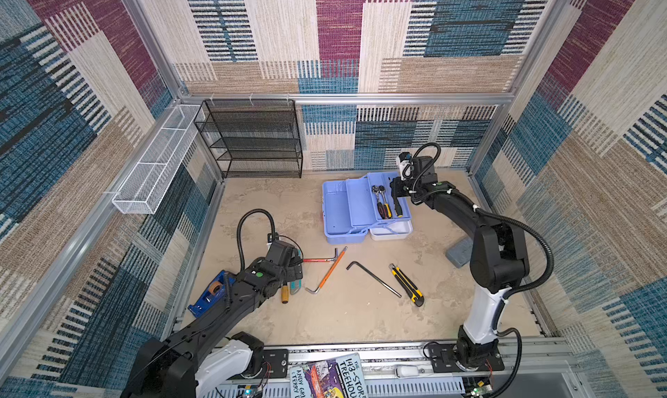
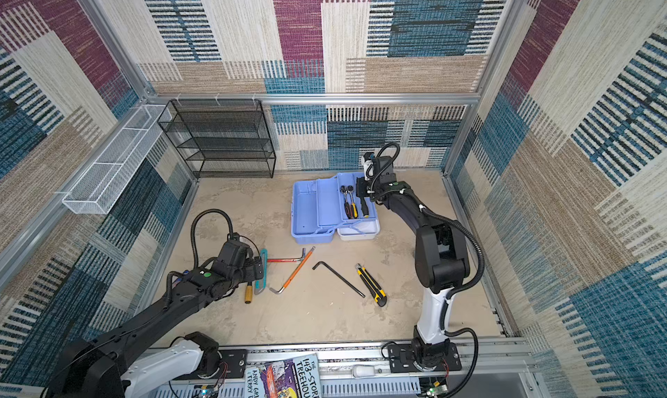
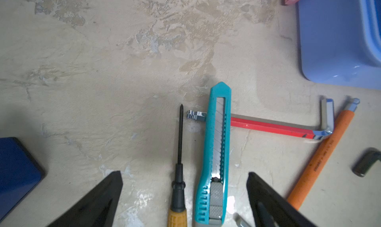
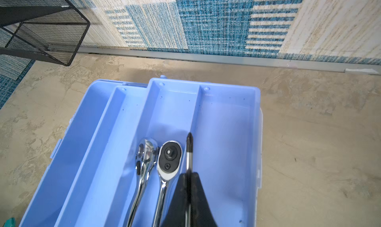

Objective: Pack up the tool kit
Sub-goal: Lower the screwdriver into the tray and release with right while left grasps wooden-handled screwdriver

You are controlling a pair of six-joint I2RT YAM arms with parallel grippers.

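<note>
1. The toolbox (image 1: 334, 212) stands open right of centre, in the upper half of both top views, with its long axis up-frame.
2. My right gripper (image 4: 188, 176) is pinched tight on a screwdriver (image 4: 189, 151) over the tray (image 1: 379, 180). The shaft lies along the tray, tip toward the upper edge, beside two ratchets (image 4: 169, 160).
3. My left gripper (image 3: 184, 172), at lower left, is spread wide and holds nothing. It hangs over a teal knife (image 3: 218, 145) and a small screwdriver (image 3: 179, 184), which lie parallel, tips up-frame.
4. At mid-frame lie a red key (image 1: 319, 259), an orange key (image 1: 330, 271), a black key (image 1: 373, 279) and a yellow knife (image 1: 406, 284); the last two lie diagonally.
</note>
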